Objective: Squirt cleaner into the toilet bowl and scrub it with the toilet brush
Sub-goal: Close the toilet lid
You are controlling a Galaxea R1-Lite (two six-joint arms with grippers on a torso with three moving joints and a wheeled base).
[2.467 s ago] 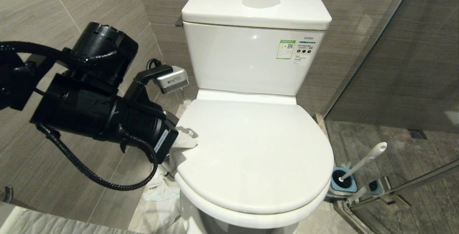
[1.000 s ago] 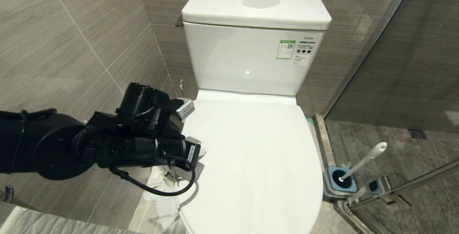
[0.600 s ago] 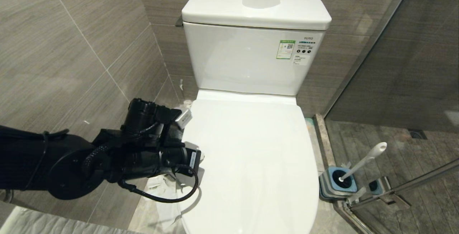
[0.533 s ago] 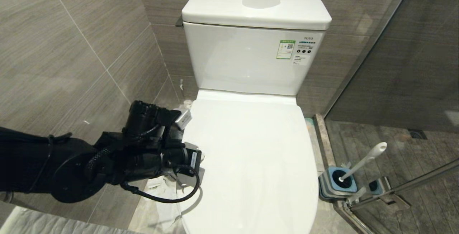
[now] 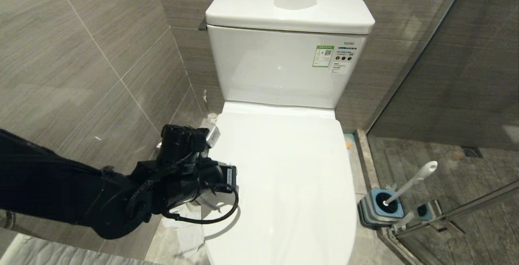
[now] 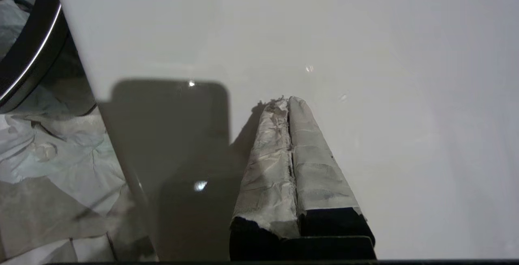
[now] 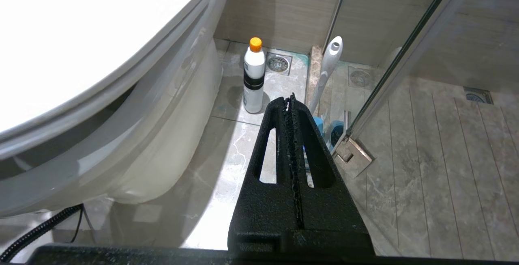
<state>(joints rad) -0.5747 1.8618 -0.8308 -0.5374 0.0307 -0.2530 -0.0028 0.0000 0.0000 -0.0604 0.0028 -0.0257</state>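
The toilet bowl (image 5: 284,184) fills the middle of the head view, and its white lid is partly raised. The left gripper (image 6: 288,99) has its jaws closed, holding nothing, with the taped tips pressed flat against the smooth white lid. In the head view the black left arm comes in from 9 o'clock and meets the lid's edge there.

The right gripper (image 7: 290,98) hangs low beside the bowl with its jaws closed and empty too.

The cleaner (image 7: 254,76) stands upright on the floor, near the bowl's base, its orange cap on top. The toilet brush (image 5: 409,184) sits at about 4 o'clock from the bowl, its pale handle leaning out of the blue holder (image 5: 380,208), just beside the glass door (image 5: 466,74).

Crumpled paper (image 6: 48,163) lies on the floor by the bowl, next to a black bin (image 6: 28,54) with a shiny rim
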